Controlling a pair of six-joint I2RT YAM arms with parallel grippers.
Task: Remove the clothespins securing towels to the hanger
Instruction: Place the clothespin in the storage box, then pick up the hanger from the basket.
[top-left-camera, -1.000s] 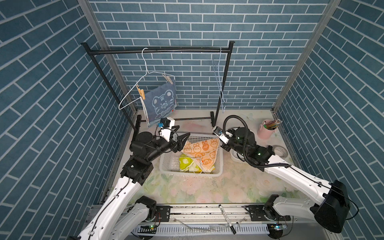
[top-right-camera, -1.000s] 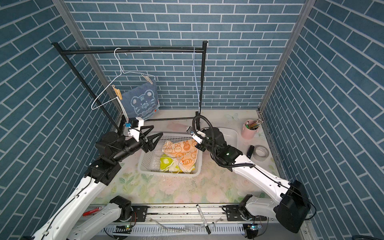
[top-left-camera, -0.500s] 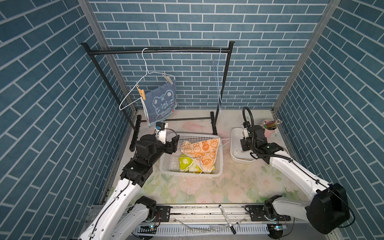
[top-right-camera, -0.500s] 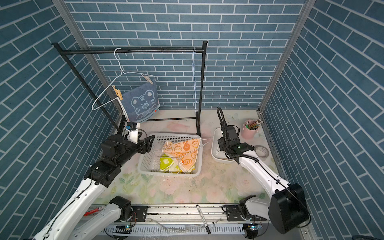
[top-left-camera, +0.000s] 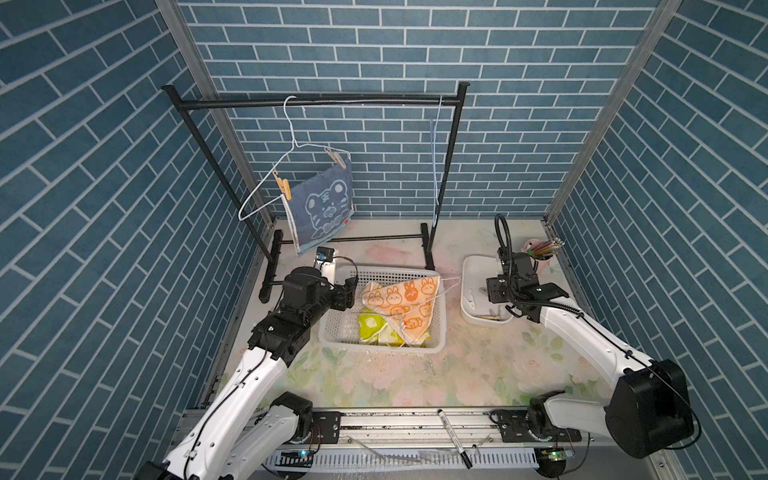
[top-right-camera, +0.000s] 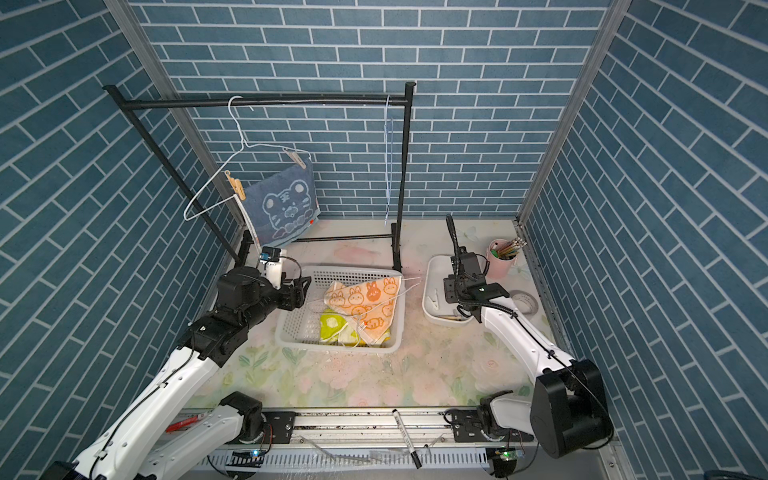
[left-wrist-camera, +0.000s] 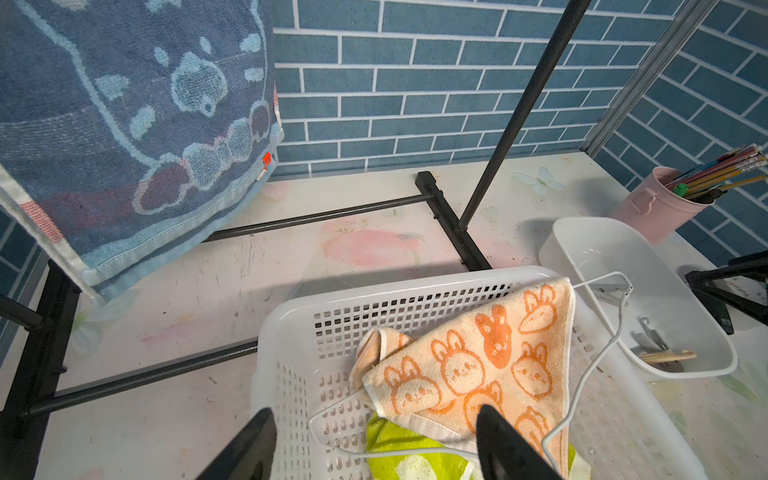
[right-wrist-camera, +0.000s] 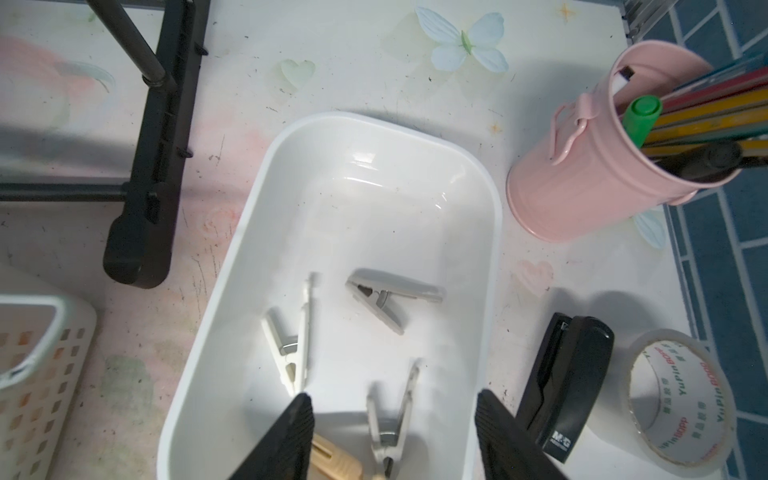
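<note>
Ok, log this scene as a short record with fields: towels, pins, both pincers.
Hung towel: blue tiger towel, on the wire hanger, pinned by two tan clothespins
Basket: orange bunny towel partly over yellow-green towel, with a loose hanger
Tray: four clothespins visible, two white, one grey, one tan
Left pincer: open, over the basket
Right pincer: open, above the tray, holding nothing
</note>
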